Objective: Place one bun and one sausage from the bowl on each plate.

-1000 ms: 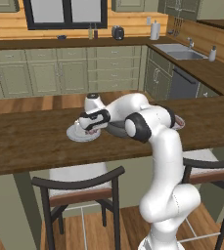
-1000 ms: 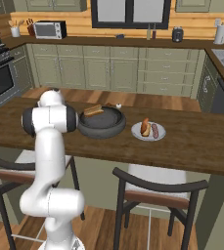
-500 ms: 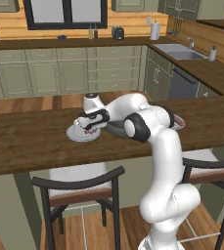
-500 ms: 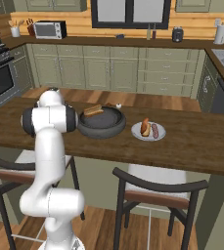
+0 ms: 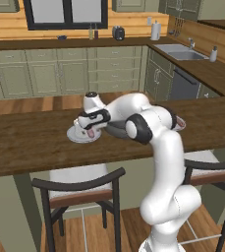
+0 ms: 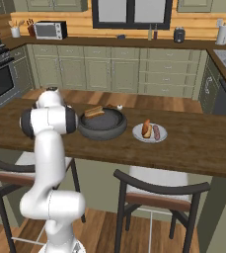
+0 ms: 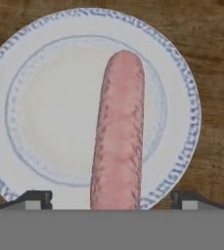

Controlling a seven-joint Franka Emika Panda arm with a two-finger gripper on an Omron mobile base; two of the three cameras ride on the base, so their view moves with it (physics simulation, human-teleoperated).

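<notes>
Sausage (image 7: pixel 117 136) lies on plate (image 7: pixel 45 88) between spread fingers (image 7: pixel 35 199)

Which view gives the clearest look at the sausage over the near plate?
The hand view: the sausage runs lengthwise over the plate, between the gripper's wide-apart fingertips. In the left base view it is a small pink bit under the hand.

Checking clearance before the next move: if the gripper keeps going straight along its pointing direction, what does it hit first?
Most likely the sausage, which lies between the open gripper tips; right beneath it is the plate. Depth to the sausage is unclear.
</notes>
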